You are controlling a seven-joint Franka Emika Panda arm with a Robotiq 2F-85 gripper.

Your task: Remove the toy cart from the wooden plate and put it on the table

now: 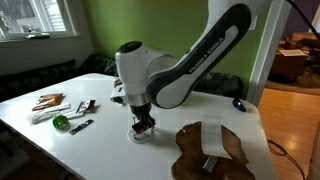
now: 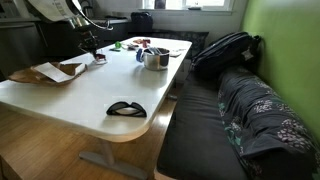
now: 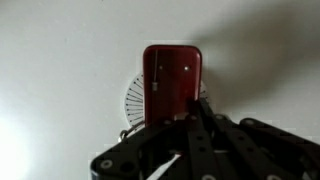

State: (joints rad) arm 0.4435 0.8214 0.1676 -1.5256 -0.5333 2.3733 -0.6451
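The toy cart [image 3: 171,82] shows in the wrist view as a small dark red rounded body right at my fingertips. It lies over a small white round disc [image 3: 133,103] with tick marks on the white table [image 3: 60,60]. My gripper [image 3: 193,108] has its jaws drawn together at the cart's lower edge. In an exterior view the gripper [image 1: 143,123] reaches down to the small red and white toy [image 1: 140,134] on the table [image 1: 110,150]. The wooden plate [image 1: 228,155] lies apart to one side, with a pale flat piece [image 1: 212,136] on it. It also shows in an exterior view [image 2: 40,73].
A brown item [image 1: 48,102], a green ball [image 1: 60,122] and small tools [image 1: 85,107] lie at one table end. Black sunglasses [image 2: 125,108] lie near the rounded corner, and a metal pot [image 2: 155,58] stands farther back. A backpack [image 2: 225,50] sits on the couch beside the table.
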